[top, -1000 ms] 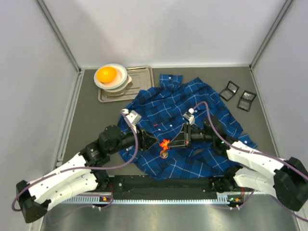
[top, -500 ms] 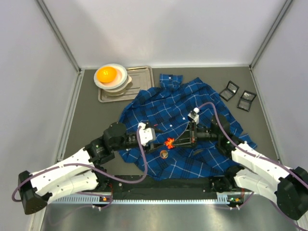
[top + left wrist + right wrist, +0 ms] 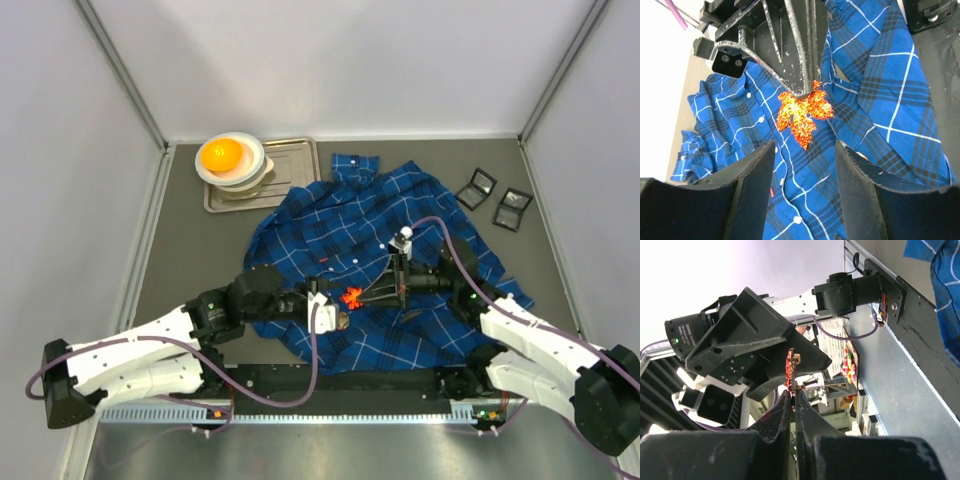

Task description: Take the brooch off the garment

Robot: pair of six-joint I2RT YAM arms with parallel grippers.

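Observation:
The garment (image 3: pixel 400 210), a dark-blue plaid shirt, lies spread on the table. My right gripper (image 3: pixel 358 297) is shut on the brooch (image 3: pixel 350 296), an orange glittery maple leaf, pinching its lower edge. In the right wrist view the brooch (image 3: pixel 791 367) stands edge-on above my shut gripper (image 3: pixel 792 395), clear of the cloth. My left gripper (image 3: pixel 330 308) is open and empty, just left of the brooch and facing it. In the left wrist view the brooch (image 3: pixel 802 115) hangs from the right fingers (image 3: pixel 800 60) beyond my gripper (image 3: pixel 805 150), over the shirt (image 3: pixel 880 100).
A small round brown thing (image 3: pixel 341 320) lies on the shirt below the brooch. A metal tray (image 3: pixel 295 160) at the back left holds stacked bowls with an orange ball (image 3: pixel 222 155). Two small black boxes (image 3: pixel 477 187) (image 3: pixel 513 208) lie at the back right.
My left gripper has moved right across the shirt, up to the brooch. My right gripper shifted slightly right with the brooch, then held still.

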